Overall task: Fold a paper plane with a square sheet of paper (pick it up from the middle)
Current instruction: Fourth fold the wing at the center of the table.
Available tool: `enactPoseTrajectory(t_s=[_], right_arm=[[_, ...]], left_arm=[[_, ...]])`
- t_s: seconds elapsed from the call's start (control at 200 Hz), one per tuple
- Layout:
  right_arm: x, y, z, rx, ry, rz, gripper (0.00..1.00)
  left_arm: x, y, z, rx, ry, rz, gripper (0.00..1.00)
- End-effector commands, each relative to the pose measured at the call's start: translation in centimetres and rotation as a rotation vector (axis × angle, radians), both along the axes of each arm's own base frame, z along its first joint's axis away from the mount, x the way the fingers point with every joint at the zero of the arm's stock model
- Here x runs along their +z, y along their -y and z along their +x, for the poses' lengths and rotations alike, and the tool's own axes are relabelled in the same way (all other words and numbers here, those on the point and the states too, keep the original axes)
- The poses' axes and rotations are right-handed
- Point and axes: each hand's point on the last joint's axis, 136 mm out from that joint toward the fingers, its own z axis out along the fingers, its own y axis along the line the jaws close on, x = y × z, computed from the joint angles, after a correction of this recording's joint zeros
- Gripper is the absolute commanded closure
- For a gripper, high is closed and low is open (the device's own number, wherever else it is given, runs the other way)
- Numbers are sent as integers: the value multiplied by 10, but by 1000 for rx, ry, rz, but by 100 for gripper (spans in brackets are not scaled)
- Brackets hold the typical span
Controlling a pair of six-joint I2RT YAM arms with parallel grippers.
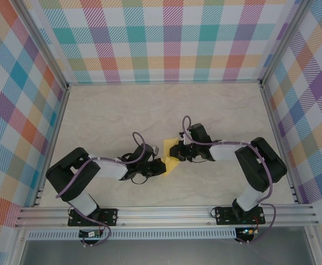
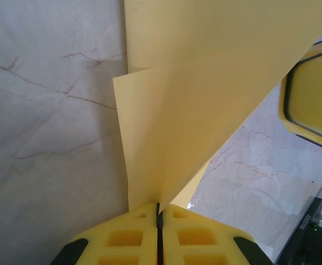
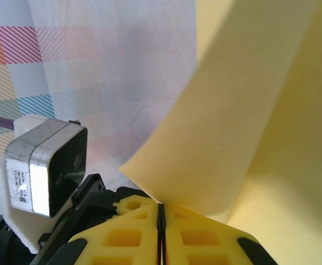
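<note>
**Q.** Where is the square sheet of paper [image 1: 172,155], and what holds it?

**A.** It is near the middle of the desk [image 1: 105,116], between my two arms. My left pincer [image 2: 158,213] is clenched on one edge. Its yellow pads meet with the paper nipped in the seam. My right pincer [image 3: 161,210] is clenched the same way on another edge.

**Q.** Which way does its long axis run?

**A.** From above, the yellow shape is longer than it is wide. Its long axis runs from the near side of the desk toward the far side, and the far end leans slightly to my right. My left pincer is at the near end and my right pincer at the far end.

**Q.** Is the sheet flat?

**A.** No. In the left wrist view two layers overlap, with a straight edge of one lying across the other, and both fan away from the pads. In the right wrist view the paper curls up out of the grip. I cannot tell whether any part touches the desk.
</note>
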Motion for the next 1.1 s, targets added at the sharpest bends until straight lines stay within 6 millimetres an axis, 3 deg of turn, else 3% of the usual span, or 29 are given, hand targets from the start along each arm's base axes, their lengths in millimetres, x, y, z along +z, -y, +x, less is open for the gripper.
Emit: enactPoseTrajectory(t_s=[0.0,0.83,1.095], right_arm=[[5,-9,8,4,15,20,90],[-11,-12,13,21,-15,-15,87],[-25,-7,16,-4,-45,-76,85]], left_arm=[[-24,-17,-8,43,-83,39,92],[-43,-29,-12,121,-219,40,92],[-47,-32,-15,103,-249,82,93]])
